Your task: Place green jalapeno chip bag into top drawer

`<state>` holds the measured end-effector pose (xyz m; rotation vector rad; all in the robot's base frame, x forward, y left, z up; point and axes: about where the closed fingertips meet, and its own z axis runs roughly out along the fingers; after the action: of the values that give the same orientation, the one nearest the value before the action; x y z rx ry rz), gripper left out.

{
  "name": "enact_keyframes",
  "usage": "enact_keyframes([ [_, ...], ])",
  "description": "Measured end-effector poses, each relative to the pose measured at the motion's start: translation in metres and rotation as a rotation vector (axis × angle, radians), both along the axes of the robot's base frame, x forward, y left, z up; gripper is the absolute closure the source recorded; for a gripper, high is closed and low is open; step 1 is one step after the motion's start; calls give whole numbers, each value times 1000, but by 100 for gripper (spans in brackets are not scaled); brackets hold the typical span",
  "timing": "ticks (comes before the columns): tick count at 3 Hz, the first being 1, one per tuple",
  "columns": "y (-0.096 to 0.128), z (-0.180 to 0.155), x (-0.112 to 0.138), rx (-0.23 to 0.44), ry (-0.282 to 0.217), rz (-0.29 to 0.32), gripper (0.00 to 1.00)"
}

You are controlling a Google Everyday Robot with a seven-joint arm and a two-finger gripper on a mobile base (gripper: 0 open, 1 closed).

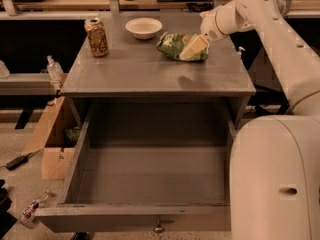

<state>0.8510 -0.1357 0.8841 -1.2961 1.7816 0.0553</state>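
Camera view, crinkled green jalapeno chip bag (pixel 172 44), pincer (pixel 193 46) on it, grip unclear

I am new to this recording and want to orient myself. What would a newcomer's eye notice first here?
The top drawer stands pulled wide open and empty below the table, filling the lower middle of the view. At the table's back right, the white arm's gripper is at the green jalapeno chip bag; a tan can and a white bowl stand at the back left.
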Motion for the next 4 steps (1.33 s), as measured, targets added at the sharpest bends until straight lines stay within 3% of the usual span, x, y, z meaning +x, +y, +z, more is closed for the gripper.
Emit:
enact_keyframes([
  [1, -22, -13, 9, -19, 39, -58, 0],
  [2, -41, -28, 5, 12, 93, -104, 15],
  [4, -33, -35, 7, 11, 101, -95, 62],
])
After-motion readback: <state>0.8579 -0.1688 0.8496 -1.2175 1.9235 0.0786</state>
